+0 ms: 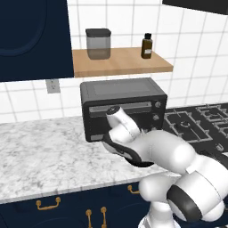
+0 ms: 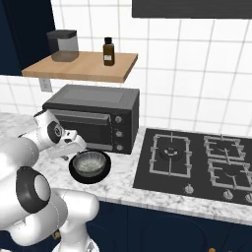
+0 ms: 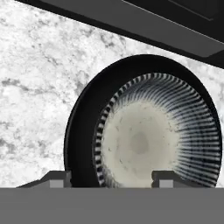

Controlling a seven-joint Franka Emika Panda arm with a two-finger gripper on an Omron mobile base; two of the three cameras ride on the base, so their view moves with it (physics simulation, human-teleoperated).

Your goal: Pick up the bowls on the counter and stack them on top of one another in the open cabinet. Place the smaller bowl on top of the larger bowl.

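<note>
Gripper (image 3: pixel 105 178) low center of hand view, fingers spread wide, above grey bowl rim, gripping nothing. Grey bowl (image 2: pixel 90 163) nested inside black bowl on counter (image 2: pixel 123 179), lower left of right base view, before toaster oven (image 2: pixel 93 118).

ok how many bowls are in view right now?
2. The grey bowl sits nested inside the black bowl, both on the counter in front of the toaster oven, under the pincer. None on the shelf yet.

Kitchen; marbled counter (image 1: pixel 40 151); toaster oven (image 2: pixel 96 115); gas stove top (image 2: pixel 197 165); tiled wall (image 2: pixel 197 74)
</note>
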